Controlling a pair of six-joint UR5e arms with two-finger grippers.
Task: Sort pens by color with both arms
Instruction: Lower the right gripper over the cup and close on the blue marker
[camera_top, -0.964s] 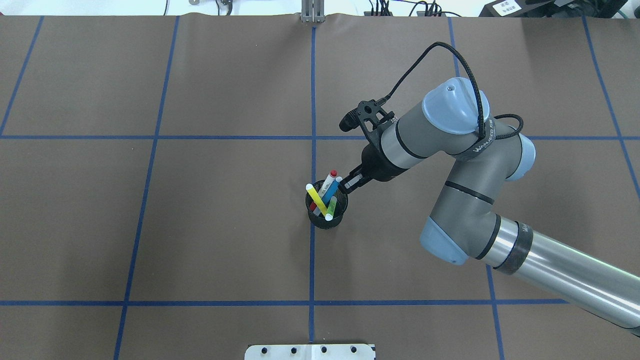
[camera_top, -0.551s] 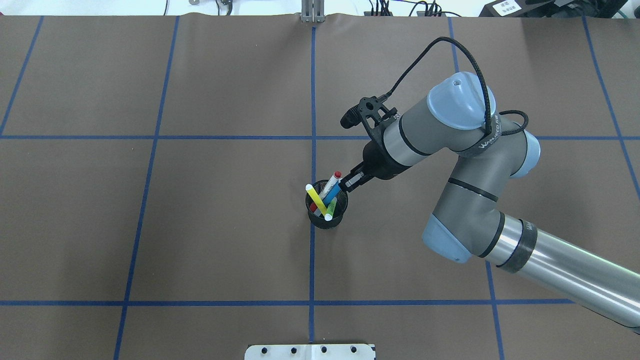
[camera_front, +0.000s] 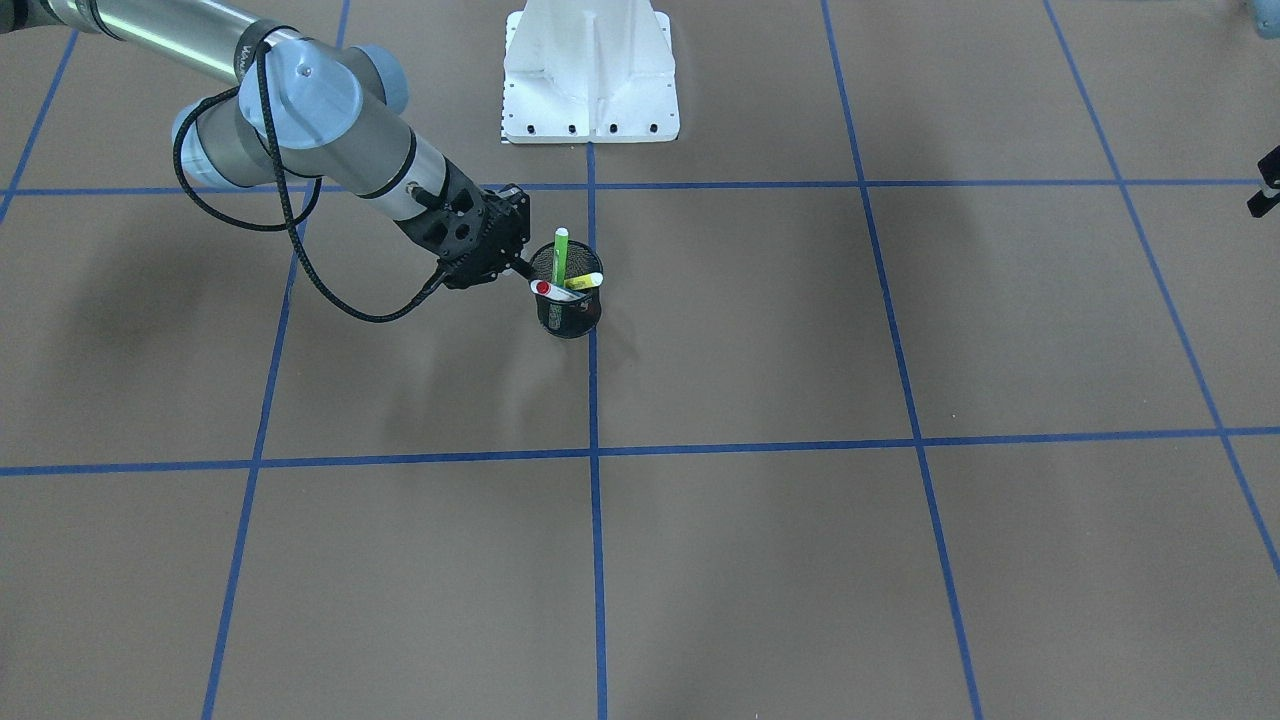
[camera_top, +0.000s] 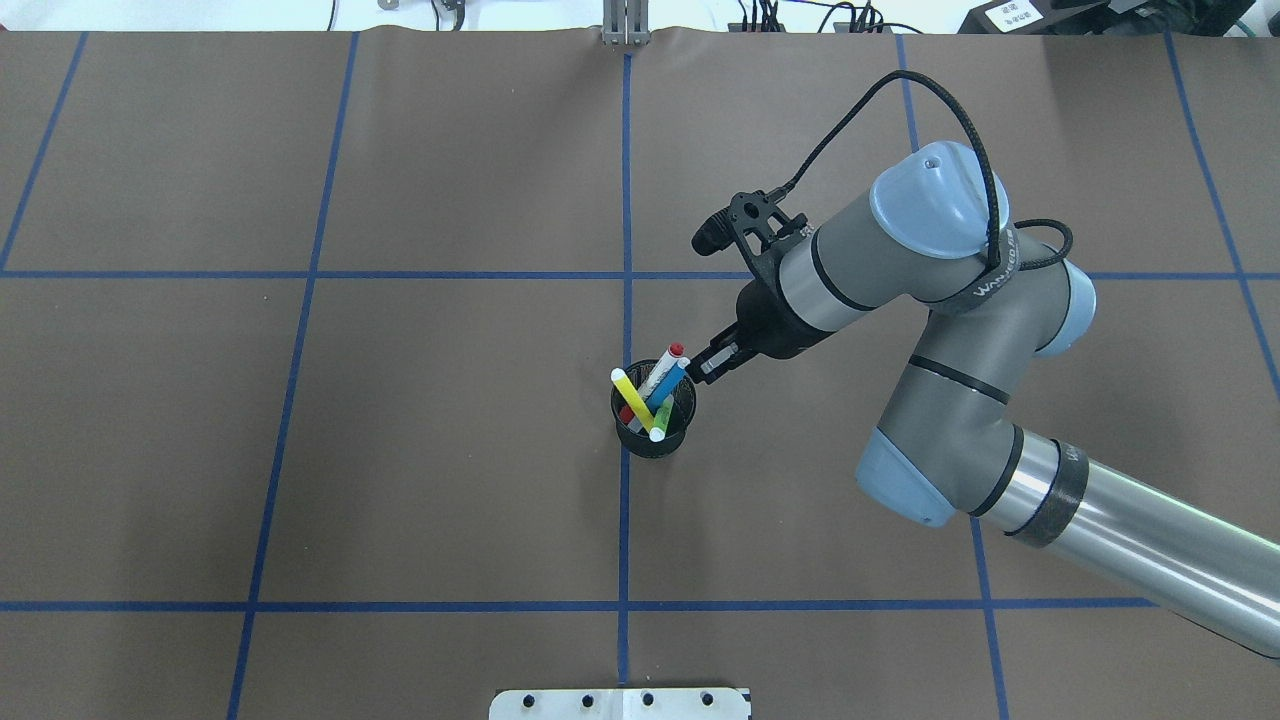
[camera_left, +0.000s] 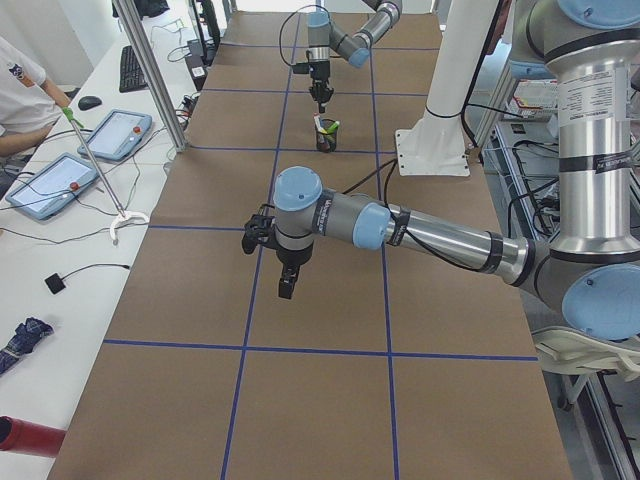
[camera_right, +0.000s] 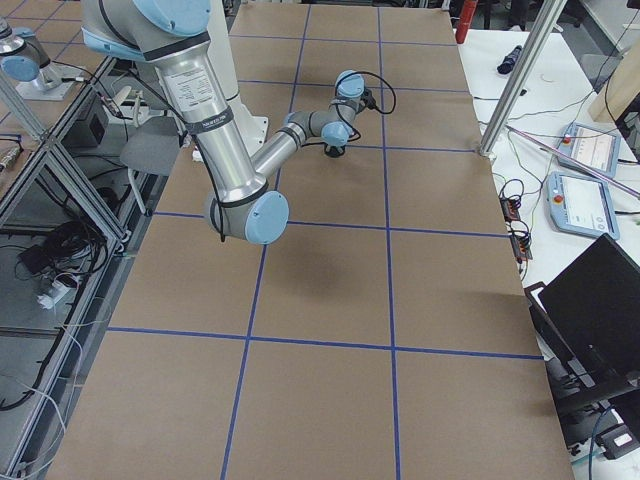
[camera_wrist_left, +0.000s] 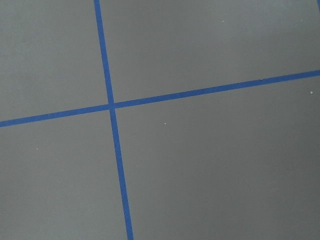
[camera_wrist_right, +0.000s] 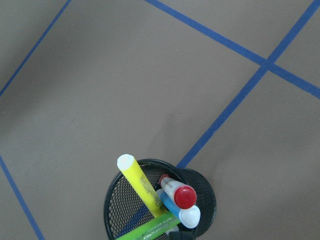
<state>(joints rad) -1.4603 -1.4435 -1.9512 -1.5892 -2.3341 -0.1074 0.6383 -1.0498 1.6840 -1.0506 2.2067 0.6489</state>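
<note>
Pens (camera_top: 638, 402) lean in the mesh cup (camera_top: 650, 446) on the desk (camera_top: 400, 450), tops fanned for easy picking. Right pincer (camera_top: 706, 366) sits at the cup's rim by the top of the blue pen (camera_top: 668, 383); can't tell if it's clamped. Left pincer (camera_left: 286, 288) hangs well clear of the cup, empty; whether it's open or closed is unclear too.

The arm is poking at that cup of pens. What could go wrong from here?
1. The right gripper is at the rim of the black mesh cup, which seems to stand loose; a sideways nudge might tip it.
2. The blue pen nearest the gripper lies against the red-capped white pen and crosses the yellow pen; lifting it might drag those along.
</note>
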